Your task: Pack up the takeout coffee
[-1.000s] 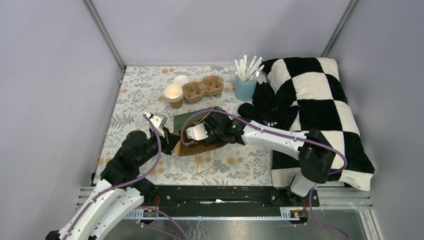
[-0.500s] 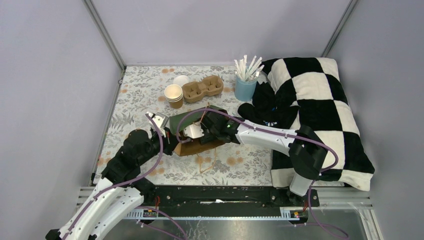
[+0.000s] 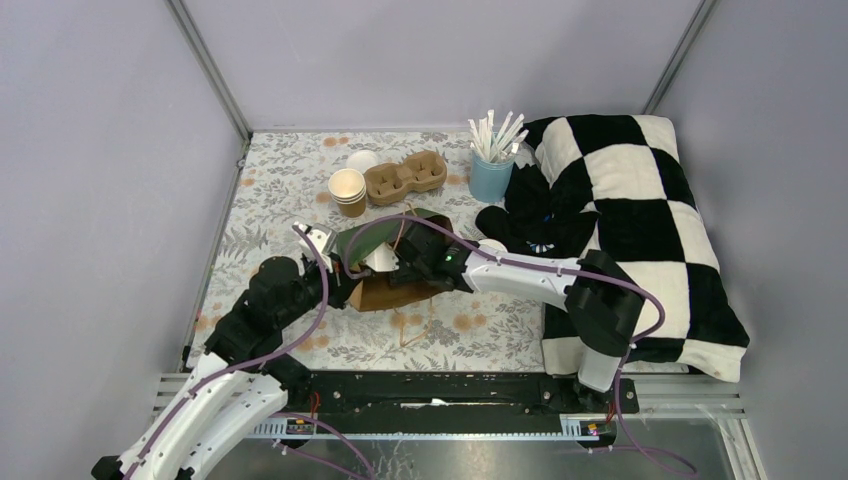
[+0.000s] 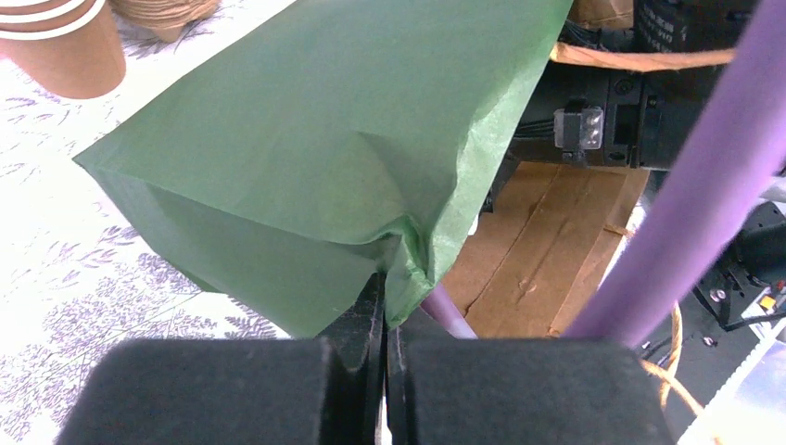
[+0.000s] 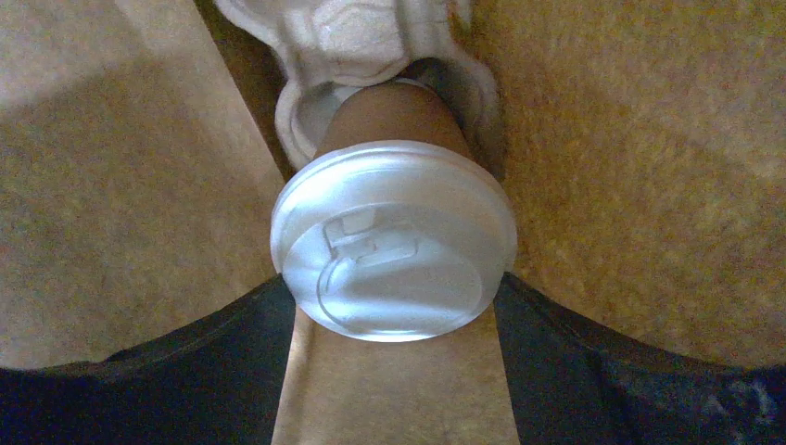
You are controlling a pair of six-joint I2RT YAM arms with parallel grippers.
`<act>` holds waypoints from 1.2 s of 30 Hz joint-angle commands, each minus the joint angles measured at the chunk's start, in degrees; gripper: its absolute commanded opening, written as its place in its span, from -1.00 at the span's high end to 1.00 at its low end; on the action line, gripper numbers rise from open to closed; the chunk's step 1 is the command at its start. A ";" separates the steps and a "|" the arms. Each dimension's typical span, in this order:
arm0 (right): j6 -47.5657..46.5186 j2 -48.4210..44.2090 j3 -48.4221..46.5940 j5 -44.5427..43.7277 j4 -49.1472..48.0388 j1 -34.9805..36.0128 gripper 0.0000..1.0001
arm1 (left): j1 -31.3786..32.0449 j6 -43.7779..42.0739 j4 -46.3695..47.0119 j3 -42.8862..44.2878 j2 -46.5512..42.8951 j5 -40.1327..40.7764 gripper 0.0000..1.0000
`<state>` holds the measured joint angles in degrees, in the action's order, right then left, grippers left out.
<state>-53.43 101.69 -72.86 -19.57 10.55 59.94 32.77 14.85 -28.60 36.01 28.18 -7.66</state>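
A takeout coffee cup (image 5: 394, 246), tan with a white lid, lies deep inside the paper bag (image 3: 385, 290) with its base in a pale moulded holder (image 5: 352, 37). My right gripper (image 5: 392, 280) reaches into the bag, and its dark fingers (image 5: 232, 343) press on both sides of the lid. The green bag flap (image 4: 315, 158) is pinched in my shut left gripper (image 4: 385, 311), which holds the bag's mouth up at its left end (image 3: 340, 262). A stack of open tan cups (image 3: 348, 190) stands behind the bag, with a loose white lid (image 3: 362, 160) beyond it.
A brown pulp cup carrier (image 3: 405, 177) sits at the back. A light-blue cup of white straws (image 3: 490, 172) stands to its right. A black-and-white checked cloth (image 3: 630, 220) covers the right side. The bag's twine handle (image 3: 410, 328) trails on the floral table (image 3: 270, 190).
My right arm has pushed further left into the bag. The green flap has risen and now stands behind and to the left of the right gripper. My left gripper has barely moved.
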 commanded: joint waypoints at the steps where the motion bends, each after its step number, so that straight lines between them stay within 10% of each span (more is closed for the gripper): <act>1: 10.34 4.07 -1.10 -4.03 -7.33 -0.28 0.46 | 0.01 0.87 2.92 2.52 0.28 -3.58 1.00; 9: 10.88 7.34 -1.48 2.32 -2.10 -0.70 0.50 | 0.01 1.23 2.70 2.41 0.03 -2.87 1.00; 19: -14.65 6.52 2.87 -2.60 -3.48 -0.83 0.57 | 0.01 1.43 2.65 2.34 -0.41 -2.11 1.00; 27: 3.34 10.97 -7.28 6.87 3.48 -1.49 0.55 | 0.01 1.56 2.55 2.30 -0.41 -1.38 1.00; 36: -3.07 13.81 -6.00 4.46 -5.77 -1.58 0.54 | -0.04 1.88 2.10 2.74 -0.52 -0.25 1.00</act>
<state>-59.94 111.24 -78.30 -17.89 3.95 58.87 31.55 14.76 -30.63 36.16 28.23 0.12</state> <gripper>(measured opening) 0.796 0.004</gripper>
